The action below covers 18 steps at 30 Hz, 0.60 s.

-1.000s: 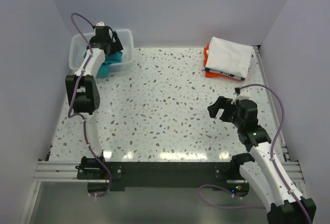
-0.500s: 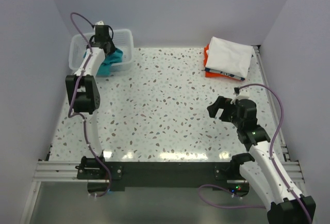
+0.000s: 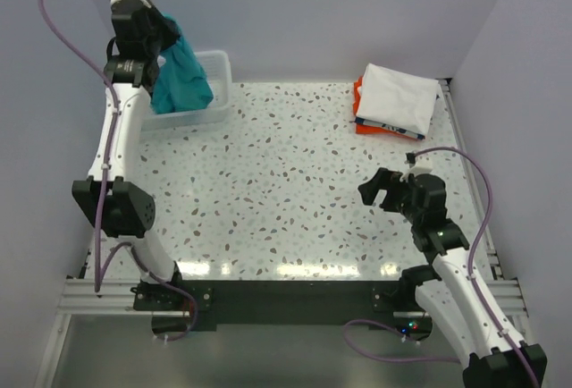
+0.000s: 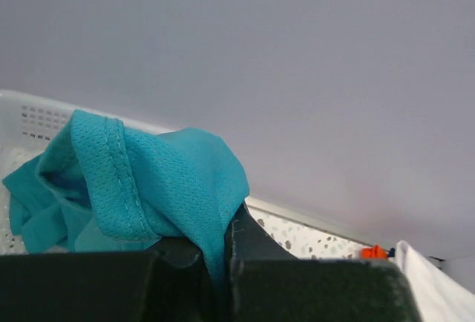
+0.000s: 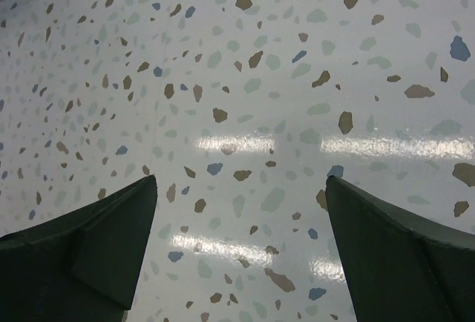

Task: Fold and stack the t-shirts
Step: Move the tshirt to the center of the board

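**Now one teal shirt hangs up high**

Four t-shirts can be counted, plus one basket and two arms. The left gripper (image 3: 159, 32) is pinched tight on the teal t-shirt (image 3: 181, 80), which hangs down over the white basket (image 3: 219, 71) in the far left corner. The other three sit in one pile at the far right: the white t-shirt (image 3: 398, 97) on top, the orange t-shirt (image 3: 357, 102) and the dark-edged t-shirt (image 3: 384, 128) under it. The right gripper (image 3: 382, 193) is spread wide and holds nothing. It hovers over the speckled table (image 3: 286, 164). The left arm stands tall. The right arm is bent low.
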### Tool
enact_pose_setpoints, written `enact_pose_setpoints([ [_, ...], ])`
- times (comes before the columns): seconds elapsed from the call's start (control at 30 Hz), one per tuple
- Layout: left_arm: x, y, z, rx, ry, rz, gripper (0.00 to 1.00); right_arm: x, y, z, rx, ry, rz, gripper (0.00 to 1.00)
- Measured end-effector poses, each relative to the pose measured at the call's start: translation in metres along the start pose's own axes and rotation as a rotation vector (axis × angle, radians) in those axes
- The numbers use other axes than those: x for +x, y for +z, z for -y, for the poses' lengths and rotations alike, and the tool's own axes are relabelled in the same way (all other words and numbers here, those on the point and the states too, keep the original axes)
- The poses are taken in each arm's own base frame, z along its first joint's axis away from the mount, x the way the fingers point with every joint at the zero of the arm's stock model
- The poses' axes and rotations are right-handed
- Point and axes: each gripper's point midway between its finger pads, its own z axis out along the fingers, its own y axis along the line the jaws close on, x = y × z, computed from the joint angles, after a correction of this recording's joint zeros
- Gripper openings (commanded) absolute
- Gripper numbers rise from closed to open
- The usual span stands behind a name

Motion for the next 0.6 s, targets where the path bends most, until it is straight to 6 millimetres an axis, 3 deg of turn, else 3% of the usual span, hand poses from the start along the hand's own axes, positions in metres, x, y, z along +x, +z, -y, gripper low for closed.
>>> enact_pose_setpoints([
  [0.17,-0.038,-0.051,0.027,0.074,-0.026,0.09,0.0,-0.003,-0.002,-0.002,-0.007,0.0,0.014,0.99],
  [0.27,-0.044,-0.087,0.055,0.129,-0.022,0.122,0.0,-0.004,-0.003,-0.002,-0.01,0.002,0.019,0.99],
  [0.43,-0.044,-0.158,0.13,0.358,-0.021,0.138,0.0,-0.005,-0.006,-0.004,-0.016,0.003,0.033,0.99],
  [0.6,-0.06,-0.22,0.166,0.57,-0.057,0.18,0.0,-0.007,-0.01,-0.005,-0.025,0.002,0.054,0.99],
])
